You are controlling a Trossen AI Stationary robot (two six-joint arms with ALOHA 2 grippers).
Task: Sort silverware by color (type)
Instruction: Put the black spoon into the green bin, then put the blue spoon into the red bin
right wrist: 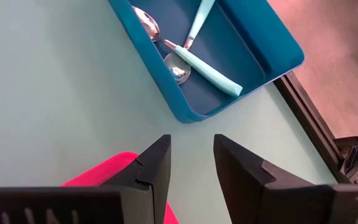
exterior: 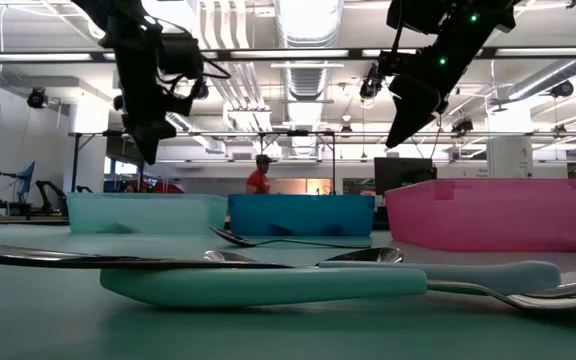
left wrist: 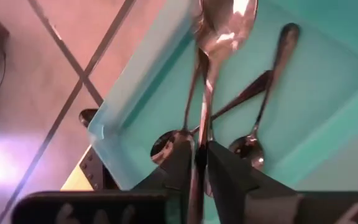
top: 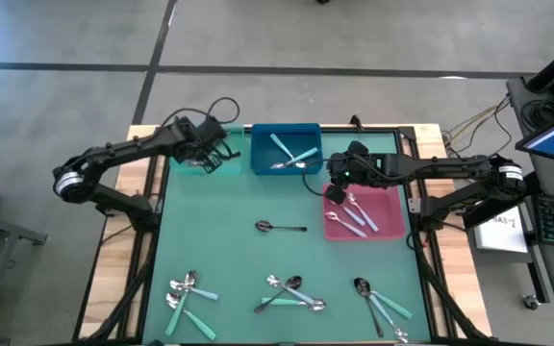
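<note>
High view: contents of the turquoise bin [top: 200,163] mostly hidden under the left gripper [top: 214,149]; the spoon piles along the near desk edge [top: 291,293] too small and tangled to count or sort by kind. Left wrist view: the held spoon's [left wrist: 219,37] handle end hidden between the jaws, its bowl cut by the picture edge. Low view: nearest spoons [exterior: 268,275] blurred, bin interiors hidden by their walls, distant person [exterior: 259,178] too small to make out.

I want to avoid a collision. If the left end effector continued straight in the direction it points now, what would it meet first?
Probably the turquoise bin: the left end effector, shut on a dark spoon, points down into it, where other dark spoons lie. Depth is unclear.
</note>
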